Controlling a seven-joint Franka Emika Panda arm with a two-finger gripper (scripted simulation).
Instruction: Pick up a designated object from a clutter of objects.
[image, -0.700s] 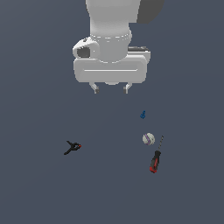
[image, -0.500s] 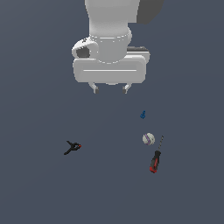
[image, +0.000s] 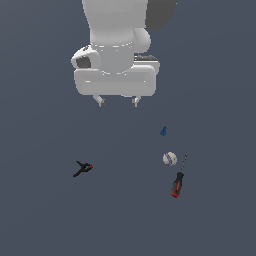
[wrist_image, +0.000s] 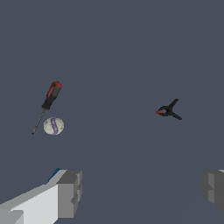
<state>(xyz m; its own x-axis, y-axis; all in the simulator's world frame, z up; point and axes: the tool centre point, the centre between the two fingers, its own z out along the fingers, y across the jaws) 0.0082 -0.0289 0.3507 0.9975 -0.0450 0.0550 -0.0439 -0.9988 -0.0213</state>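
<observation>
The designated object, a screwdriver (image: 178, 180) (wrist_image: 47, 104) with a red-and-black handle and thin dark shaft, lies flat at the exterior view's lower right. A white ball (image: 169, 159) (wrist_image: 54, 126) with purple marks rests right beside its shaft. A tiny blue piece (image: 163, 131) (wrist_image: 54, 174) sits just beyond the ball, partly hidden behind a finger in the wrist view. A black clamp (image: 82, 168) (wrist_image: 168, 110) with red tips lies apart, toward the exterior view's left. My gripper (image: 118, 102) (wrist_image: 142, 190) hangs high above the surface, open and holding nothing, well away from the screwdriver.
A uniform dark grey-blue floor (image: 60, 220) carries all the items. The white arm body (image: 116, 50) fills the upper middle of the exterior view.
The gripper hand has shifted slightly in the exterior view, toward the exterior view's left. The objects have not moved.
</observation>
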